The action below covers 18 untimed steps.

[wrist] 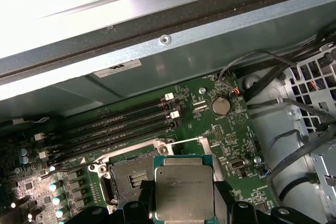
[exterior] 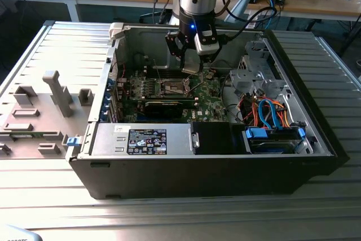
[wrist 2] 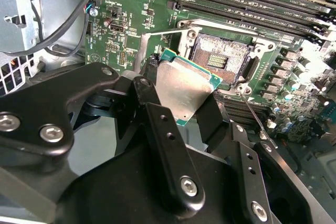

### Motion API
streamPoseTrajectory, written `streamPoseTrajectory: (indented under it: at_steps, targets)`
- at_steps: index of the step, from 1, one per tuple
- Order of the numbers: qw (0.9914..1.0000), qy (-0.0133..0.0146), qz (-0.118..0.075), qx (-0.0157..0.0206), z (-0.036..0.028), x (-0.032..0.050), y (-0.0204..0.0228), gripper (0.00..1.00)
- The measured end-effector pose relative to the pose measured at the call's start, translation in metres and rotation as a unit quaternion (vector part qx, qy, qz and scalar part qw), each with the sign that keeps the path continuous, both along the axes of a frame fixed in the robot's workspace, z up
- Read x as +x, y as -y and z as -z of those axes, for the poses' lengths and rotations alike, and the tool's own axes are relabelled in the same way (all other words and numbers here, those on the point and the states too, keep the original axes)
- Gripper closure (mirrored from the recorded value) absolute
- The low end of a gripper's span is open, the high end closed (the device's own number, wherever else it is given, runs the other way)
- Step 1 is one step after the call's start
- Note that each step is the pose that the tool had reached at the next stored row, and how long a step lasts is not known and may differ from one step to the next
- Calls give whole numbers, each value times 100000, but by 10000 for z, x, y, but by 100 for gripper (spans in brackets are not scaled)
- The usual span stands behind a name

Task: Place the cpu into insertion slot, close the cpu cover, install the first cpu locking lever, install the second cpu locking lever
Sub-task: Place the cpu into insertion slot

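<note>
My gripper (exterior: 192, 59) hangs inside the open computer case, shut on the cpu (wrist 2: 184, 90), a flat silvery square with a green edge. Black fingers (wrist 2: 153, 109) clamp two opposite sides of the cpu (wrist: 184, 188). The chip is held tilted a little above the green board, beside the insertion slot (wrist 2: 224, 59) and not in it. The slot (wrist: 128, 176) shows its dark centre uncovered inside a silver rim; in the exterior view the slot (exterior: 172, 87) lies just toward that view's left of the gripper. The cpu cover (wrist 2: 143, 51) looks raised at the slot's edge.
A long black card (exterior: 163, 106) lies in front of the slot. The labelled black-and-white box (exterior: 145, 140) sits along the case's front wall. A drive cage with blue and orange cables (exterior: 269, 115) stands at the exterior view's right. Memory slots (wrist: 115, 125) run beside the socket.
</note>
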<state>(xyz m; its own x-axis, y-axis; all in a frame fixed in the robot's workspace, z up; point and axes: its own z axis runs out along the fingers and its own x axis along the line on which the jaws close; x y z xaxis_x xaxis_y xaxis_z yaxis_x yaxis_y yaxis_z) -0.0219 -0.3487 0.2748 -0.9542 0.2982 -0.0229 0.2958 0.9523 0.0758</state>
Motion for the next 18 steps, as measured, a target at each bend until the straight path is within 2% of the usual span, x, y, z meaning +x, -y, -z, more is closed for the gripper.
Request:
streamPoseTrajectory:
  at_steps: [18]
  targets:
    - [99999, -2, 372, -200, 1, 0, 0, 46]
